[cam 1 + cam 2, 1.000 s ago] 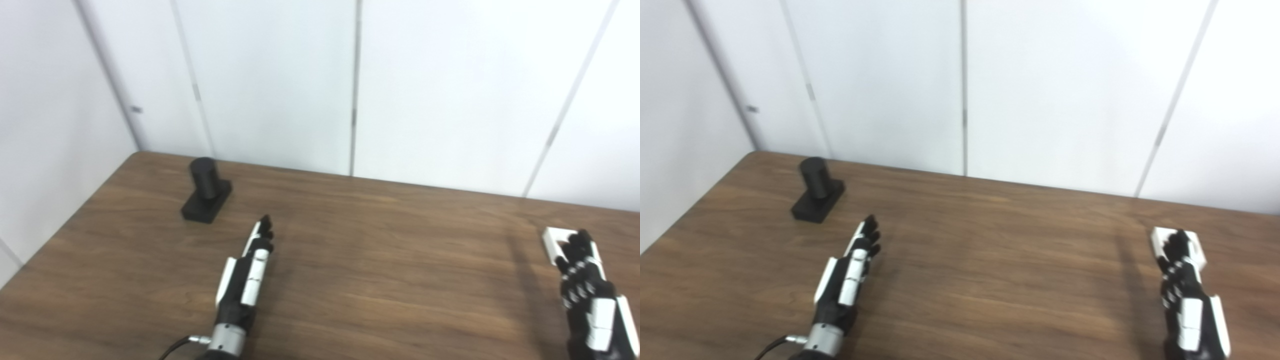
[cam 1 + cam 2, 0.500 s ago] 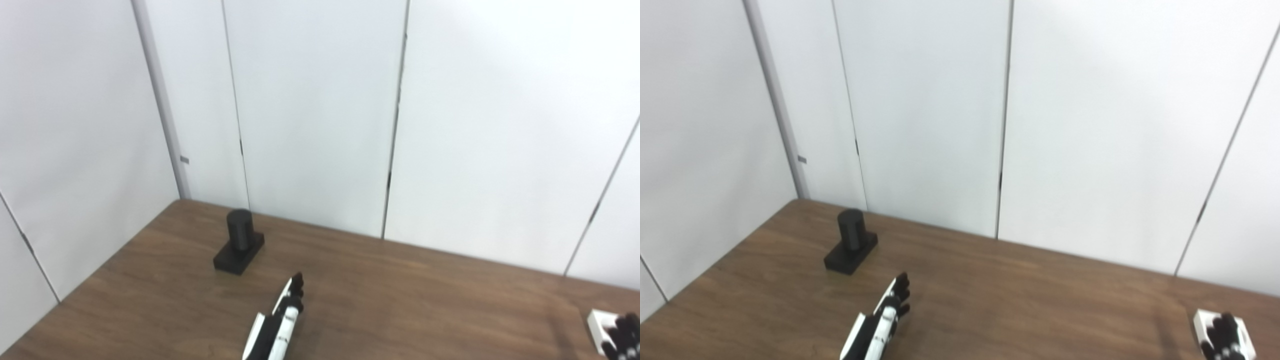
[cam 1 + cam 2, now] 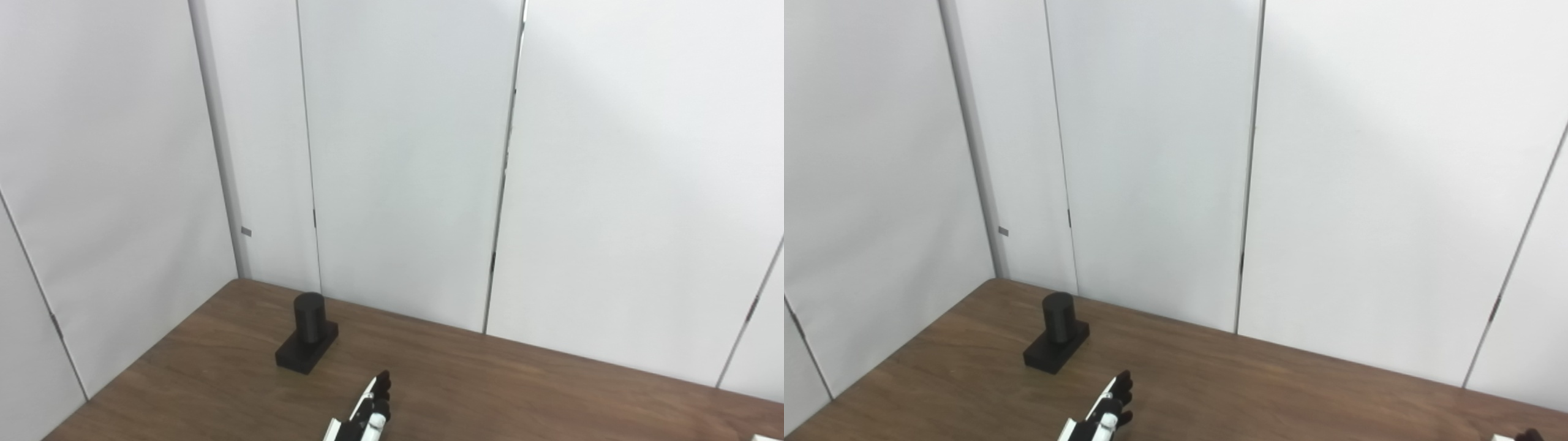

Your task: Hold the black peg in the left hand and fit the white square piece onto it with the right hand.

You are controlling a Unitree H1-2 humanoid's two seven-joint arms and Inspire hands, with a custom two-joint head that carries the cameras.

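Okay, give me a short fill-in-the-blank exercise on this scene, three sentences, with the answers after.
1. The black peg stands upright on a flat ____ base.
2. The left hand lies short of the peg and holds ____.
3. The peg rests on a ____ wooden table, near its far left corner.

Missing words: black; nothing; brown

The place looks like a lab or test cell. Plain white wall panels (image 3: pixel 404 171) with thin vertical seams close in a bare brown wood-grain table (image 3: pixel 502 392) on two sides, meeting at a corner post (image 3: pixel 217 165). There is no furniture, decoration or household clutter, only a black peg (image 3: pixel 308 334) and a white square piece set out as test pieces.
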